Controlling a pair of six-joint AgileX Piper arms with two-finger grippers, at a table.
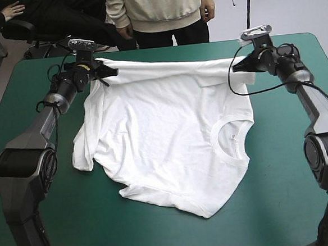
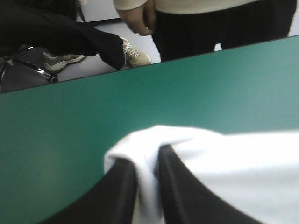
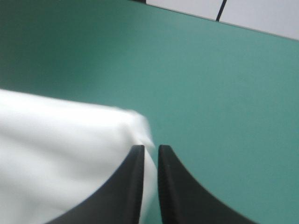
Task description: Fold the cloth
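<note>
White short-sleeved T-shirt [image 1: 165,134] lies spread flat mid-table on the teal-green table cover [image 1: 288,204], neckline toward the near right.

High view: my left gripper [image 1: 108,72] and right gripper [image 1: 236,67] each pinch one end of the far edge, which runs taut between them and appears slightly raised. I judge the first fold is yet to come. The next move calls for letting go of both ends at the far side.

Left wrist view: fingers nearly closed, cloth clamped between them.

Right wrist view: likewise, clamped on a corner.

I note no other object on the cover. The only hindrance is the bunched sleeve [image 1: 83,154] at the left.
</note>
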